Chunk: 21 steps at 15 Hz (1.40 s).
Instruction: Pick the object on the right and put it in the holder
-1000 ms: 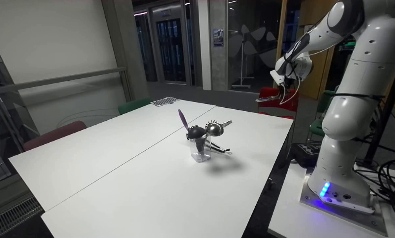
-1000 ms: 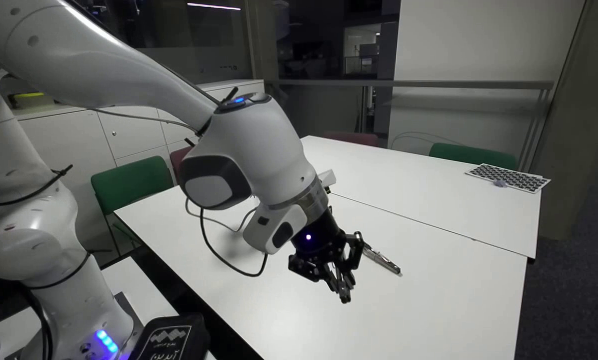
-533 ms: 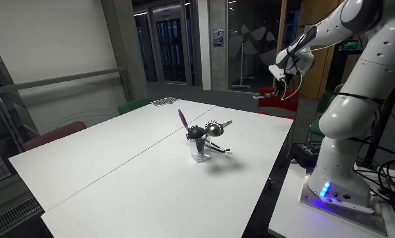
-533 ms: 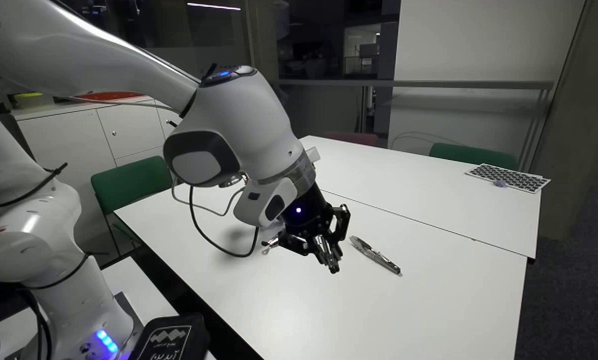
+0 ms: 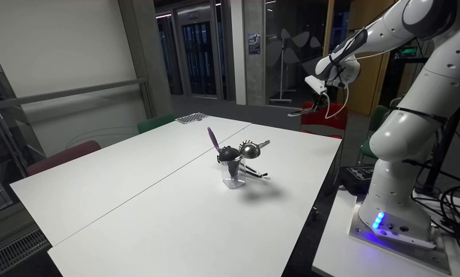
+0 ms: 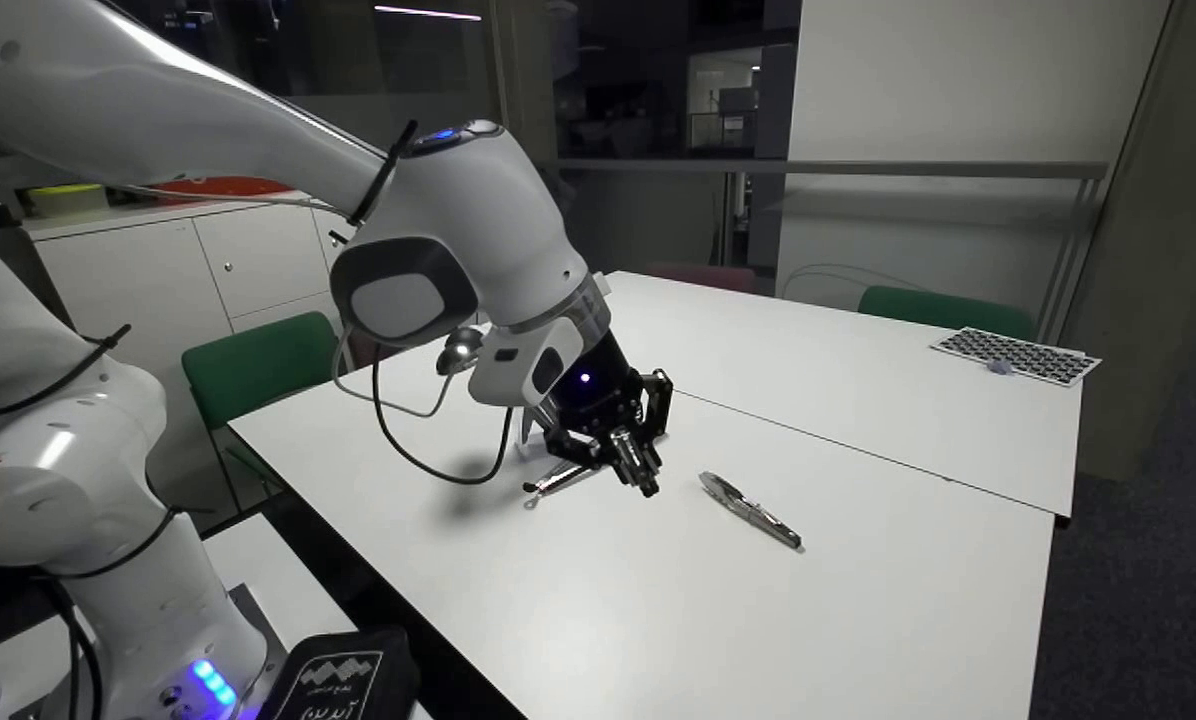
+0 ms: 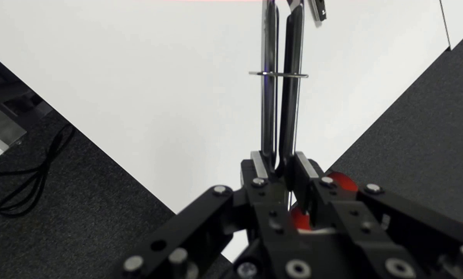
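Just swung closer to the clear holder (image 5: 234,183), pinching the tongs (image 7: 289,112) in the gripper (image 7: 281,164), so probably onto placing next.

Apparently an office meeting room: chairs (image 6: 263,368) line the edges of a white table (image 5: 168,219), a glazed door (image 5: 199,57) beyond.

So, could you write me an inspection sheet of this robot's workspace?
Surface: flat white tabletop in two joined sections.
Job's things: slim shiny metal tongs, held in the air; clear square plastic-looking cup, upright, holding black, silver and purple utensils.
Clutter: black-tipped silver utensil beside the cup; slim grey metal utensil; flat black-and-white checkered board.
Jaws: shut on the tongs.
Cables: looped black cable on the dark speckled floor.
Surroundings: red chair; green chair.
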Tool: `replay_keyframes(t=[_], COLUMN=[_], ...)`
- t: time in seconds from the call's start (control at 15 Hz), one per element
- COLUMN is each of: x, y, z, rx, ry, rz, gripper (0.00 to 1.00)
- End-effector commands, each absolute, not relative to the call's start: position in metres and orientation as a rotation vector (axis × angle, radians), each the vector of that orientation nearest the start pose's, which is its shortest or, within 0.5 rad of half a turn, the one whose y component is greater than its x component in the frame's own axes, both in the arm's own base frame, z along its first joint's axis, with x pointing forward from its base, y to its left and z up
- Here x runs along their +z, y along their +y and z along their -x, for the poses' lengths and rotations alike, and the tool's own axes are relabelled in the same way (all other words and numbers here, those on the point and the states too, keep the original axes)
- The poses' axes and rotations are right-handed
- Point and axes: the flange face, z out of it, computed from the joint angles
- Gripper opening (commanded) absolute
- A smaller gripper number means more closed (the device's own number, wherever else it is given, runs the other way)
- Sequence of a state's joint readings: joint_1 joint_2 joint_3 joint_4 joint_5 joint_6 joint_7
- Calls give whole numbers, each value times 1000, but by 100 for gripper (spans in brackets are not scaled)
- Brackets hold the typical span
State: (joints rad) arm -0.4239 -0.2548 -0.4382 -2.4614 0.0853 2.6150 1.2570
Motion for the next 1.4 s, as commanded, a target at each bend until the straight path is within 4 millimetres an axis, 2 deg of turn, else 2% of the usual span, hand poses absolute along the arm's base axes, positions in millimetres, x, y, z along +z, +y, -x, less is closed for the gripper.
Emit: replay_keyframes(t=[0.0, 0.33, 0.6, 0.67, 1.27, 1.33], x=[424, 416, 399, 399, 393, 393], y=[-349, -336, -320, -330, -325, -325], z=[-313, -321, -325, -331, -331, -331], rx=[-487, -439, -373, -397, -379, -378], ry=[2477, 2430, 2412, 2452, 2447, 2447], rz=[1424, 1533, 1587, 1560, 1577, 1577], gripper=[5, 5, 5, 22, 22, 5])
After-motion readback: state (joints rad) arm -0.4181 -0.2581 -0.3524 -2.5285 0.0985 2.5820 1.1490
